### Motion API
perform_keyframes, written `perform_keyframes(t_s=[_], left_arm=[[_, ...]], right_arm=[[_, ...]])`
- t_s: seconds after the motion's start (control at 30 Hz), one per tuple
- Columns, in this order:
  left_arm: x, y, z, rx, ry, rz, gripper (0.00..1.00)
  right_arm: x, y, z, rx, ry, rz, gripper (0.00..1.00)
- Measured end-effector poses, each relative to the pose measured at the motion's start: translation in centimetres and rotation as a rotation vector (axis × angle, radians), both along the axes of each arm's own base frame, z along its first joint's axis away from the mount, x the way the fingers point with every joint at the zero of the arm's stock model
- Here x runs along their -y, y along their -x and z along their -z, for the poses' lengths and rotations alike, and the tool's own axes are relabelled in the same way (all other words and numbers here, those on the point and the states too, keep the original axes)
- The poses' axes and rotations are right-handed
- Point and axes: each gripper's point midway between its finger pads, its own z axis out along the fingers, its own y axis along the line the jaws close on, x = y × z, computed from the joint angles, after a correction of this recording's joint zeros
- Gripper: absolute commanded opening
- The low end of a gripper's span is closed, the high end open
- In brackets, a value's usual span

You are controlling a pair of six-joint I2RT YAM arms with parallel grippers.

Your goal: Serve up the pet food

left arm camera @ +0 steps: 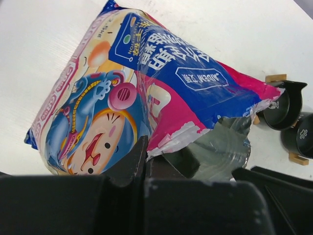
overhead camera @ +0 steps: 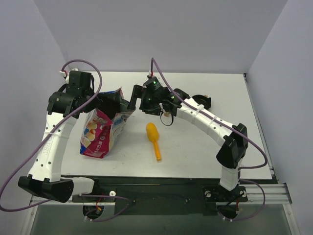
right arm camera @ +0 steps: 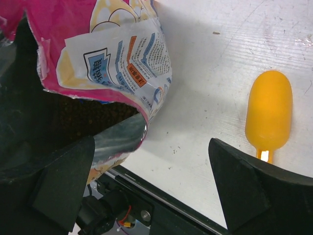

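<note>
Overhead view: the bag (overhead camera: pixel 102 132) of pet food lies tilted on the white worktop (overhead camera: pixel 205 147), left of centre, with its torn mouth turned toward the far edge, between the two arms. A yellow-orange scoop (overhead camera: pixel 154 139) lies just to the right of the bag, apart from it, bowl end away from the arm bases. Two black bowls (left arm camera: pixel 284 104) stand side by side beyond the bag's mouth, partly hidden by the right arm in the overhead view.

Left wrist view: the left tool (left arm camera: pixel 155 157) is clenched on the torn magenta-and-silver lip of the bag, one dark finger (left arm camera: pixel 133 161) outside the film and the other inside the mouth. We see the printed front upside down: a cartoon face, a magenta border and a blue band carrying large white East Asian characters. A small white-outlined label holds Latin letters, which we cannot read with confidence.

Right wrist view: the right tool (right arm camera: pixel 149 147) is spread wide, and the lip on the bag's back side hangs between its fingers without being pinched. That back panel is white with blue and orange blocks of fine print, too small to read. Inside the mouth the pet food (right arm camera: pixel 95 115) appears only as a dark, brown-speckled mass; we cannot resolve single pellets.
</note>
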Motion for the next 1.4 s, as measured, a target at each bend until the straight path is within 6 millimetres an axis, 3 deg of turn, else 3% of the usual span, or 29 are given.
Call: perform_keyframes(t_s=[0.17,0.37,0.43,0.57,0.7,0.73,0.8,0.83,0.87,1.0,1.03,1.07,1.2,1.3,1.4], left_arm=[[1.1,0.0,0.4,-0.01,0.035,0.043,0.0],[1.3,0.2,0.4,-0.011,-0.023,0.082,0.0],[1.2,0.3,0.5,-0.011,-0.068,0.085,0.04],[0.8,0.4,0.9,-0.018,-0.132,0.082,0.25],[0.1,0.6,1.2,-0.032,-0.187,0.072,0.34],[-0.2,0.6,1.2,-0.032,-0.199,0.067,0.34],[-0.5,0.6,1.1,-0.033,-0.217,0.062,0.24],[-0.6,0.6,1.1,-0.033,-0.224,0.063,0.08],[-0.6,0.6,1.1,-0.035,-0.232,0.067,0.04],[-0.6,0.4,1.2,-0.044,-0.259,0.104,0.0],[-0.5,0.3,1.3,-0.044,-0.259,0.113,0.0],[-0.3,0.3,1.3,-0.045,-0.257,0.123,0.0],[0.6,0.4,1.5,-0.039,-0.207,0.151,0.0],[1.1,0.5,1.6,-0.031,-0.165,0.144,0.0],[1.2,0.5,1.7,-0.033,-0.146,0.125,0.0]], right_arm=[[-1.3,-1.4,1.6,-0.01,0.039,0.006,0.64],[-2.8,-1.3,2.4,-0.001,0.075,-0.043,0.0],[-2.9,-0.8,2.3,-0.001,0.086,-0.06,0.0],[-3.1,-0.1,1.7,0.004,0.078,-0.081,0.0],[-3.1,0.0,1.3,0.013,0.075,-0.093,0.0],[-3.1,0.1,1.2,0.015,0.074,-0.099,0.0],[-3.2,0.2,1.1,0.017,0.072,-0.111,0.0],[-3.2,0.3,1.1,0.017,0.071,-0.116,0.0],[-3.2,0.3,1.1,0.018,0.071,-0.12,0.06],[-2.9,0.5,1.1,0.033,0.092,-0.154,0.61],[-2.5,0.7,0.9,0.041,0.108,-0.167,0.68],[-2.0,0.9,0.7,0.05,0.127,-0.178,0.76],[1.8,2.0,-0.9,0.139,0.214,-0.207,0.86],[6.8,4.3,-1.5,0.194,0.287,-0.195,0.87],[11.8,6.8,0.3,0.242,0.377,-0.16,0.81]])
